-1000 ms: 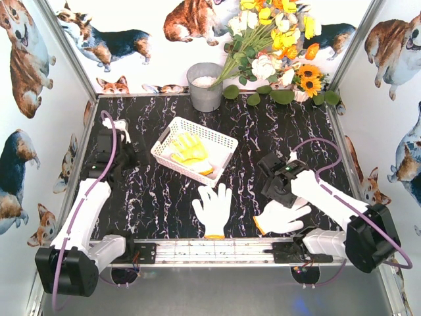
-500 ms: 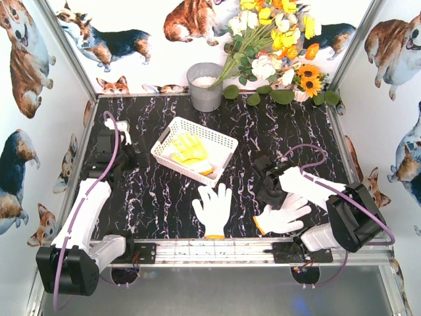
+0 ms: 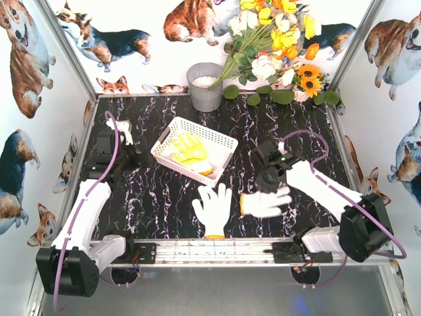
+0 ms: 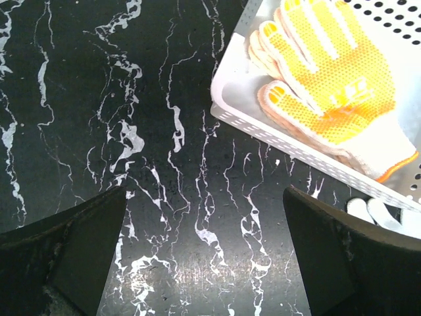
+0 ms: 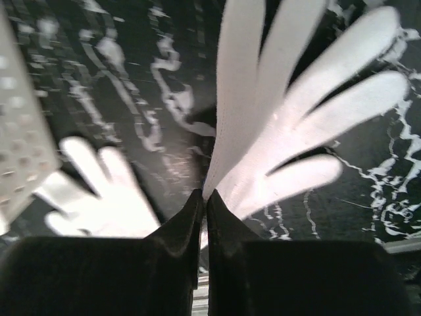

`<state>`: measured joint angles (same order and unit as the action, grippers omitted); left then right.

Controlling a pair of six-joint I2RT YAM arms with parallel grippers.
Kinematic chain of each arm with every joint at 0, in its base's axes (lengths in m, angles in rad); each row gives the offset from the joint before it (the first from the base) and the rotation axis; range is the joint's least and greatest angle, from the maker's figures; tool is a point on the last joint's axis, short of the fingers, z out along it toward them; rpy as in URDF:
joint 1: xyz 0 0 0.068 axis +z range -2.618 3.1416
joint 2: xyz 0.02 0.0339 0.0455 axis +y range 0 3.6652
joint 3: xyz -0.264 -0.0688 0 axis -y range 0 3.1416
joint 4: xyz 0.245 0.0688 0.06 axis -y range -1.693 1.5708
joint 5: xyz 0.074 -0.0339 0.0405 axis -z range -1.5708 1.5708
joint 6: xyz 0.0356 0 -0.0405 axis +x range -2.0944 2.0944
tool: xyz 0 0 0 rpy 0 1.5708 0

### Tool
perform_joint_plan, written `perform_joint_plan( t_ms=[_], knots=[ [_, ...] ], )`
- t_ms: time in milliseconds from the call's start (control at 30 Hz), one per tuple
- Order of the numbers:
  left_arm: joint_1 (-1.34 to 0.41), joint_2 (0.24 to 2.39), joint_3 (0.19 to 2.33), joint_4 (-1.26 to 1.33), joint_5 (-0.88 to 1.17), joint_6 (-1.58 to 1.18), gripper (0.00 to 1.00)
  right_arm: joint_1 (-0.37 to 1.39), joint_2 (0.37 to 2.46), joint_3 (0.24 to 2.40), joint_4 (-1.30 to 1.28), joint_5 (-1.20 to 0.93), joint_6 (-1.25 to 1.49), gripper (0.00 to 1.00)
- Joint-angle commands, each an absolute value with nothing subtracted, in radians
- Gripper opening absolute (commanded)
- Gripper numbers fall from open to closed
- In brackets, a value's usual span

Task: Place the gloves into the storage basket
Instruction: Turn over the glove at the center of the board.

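Note:
A white glove with an orange cuff [image 3: 263,203] hangs from my right gripper [image 3: 272,182], which is shut on its edge near the fingers; in the right wrist view the glove [image 5: 289,131] fans out above the closed jaws of the right gripper [image 5: 202,194]. A second white glove [image 3: 214,209] lies flat near the front edge, blurred in the right wrist view [image 5: 99,197]. A yellow glove [image 3: 189,150] [image 4: 329,72] rests in the white storage basket [image 3: 197,131] [image 4: 276,135]. My left gripper [image 3: 125,155] [image 4: 204,191] stands open over bare tabletop left of the basket.
A round grey bucket [image 3: 205,85] stands behind the basket, with a bunch of flowers [image 3: 276,46] and leaves along the back right. Corgi-printed walls close in both sides. A metal rail [image 3: 210,250] runs along the near edge.
My right gripper has shut on the white glove and carried it left and a little away from the front edge. The left arm and the other gloves have stayed put.

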<state>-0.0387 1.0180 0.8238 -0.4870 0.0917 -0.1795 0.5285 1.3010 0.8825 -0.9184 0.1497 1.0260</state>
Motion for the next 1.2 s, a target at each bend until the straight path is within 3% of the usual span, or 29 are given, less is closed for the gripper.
perform_joint_plan(
  t_ms=[0,233,433,467,533,600,633,700,1167],
  knots=[
    [-0.026,1.003,0.81,-0.45,0.145,-0.164,1.0,0.525,1.262,0.996,-0.913,0.145,0.992,0.0],
    [-0.027,1.005,0.808,-0.449,0.163,-0.163,1.0,0.514,1.215,1.157,-0.943,0.102,0.912,0.0],
    [-0.026,1.019,0.81,-0.438,0.199,-0.158,1.0,0.455,1.001,0.748,-0.866,0.168,1.093,0.0],
    [-0.027,1.022,0.809,-0.437,0.209,-0.157,1.0,0.415,0.966,0.66,-0.842,0.153,1.112,0.04],
    [-0.027,1.027,0.808,-0.434,0.228,-0.155,1.0,0.372,0.937,0.571,-0.79,0.126,1.123,0.34],
    [-0.028,1.027,0.806,-0.43,0.245,-0.155,1.0,0.356,0.933,0.552,-0.777,0.111,1.122,0.57],
    [-0.028,1.024,0.805,-0.428,0.25,-0.155,1.0,0.356,0.937,0.56,-0.788,0.112,1.115,0.66],
    [-0.028,1.018,0.804,-0.428,0.252,-0.155,1.0,0.356,0.948,0.594,-0.82,0.122,1.091,0.71],
    [-0.048,0.998,0.784,-0.419,0.287,-0.2,0.98,0.358,1.016,0.692,-1.117,0.126,0.982,0.65]
  ],
)
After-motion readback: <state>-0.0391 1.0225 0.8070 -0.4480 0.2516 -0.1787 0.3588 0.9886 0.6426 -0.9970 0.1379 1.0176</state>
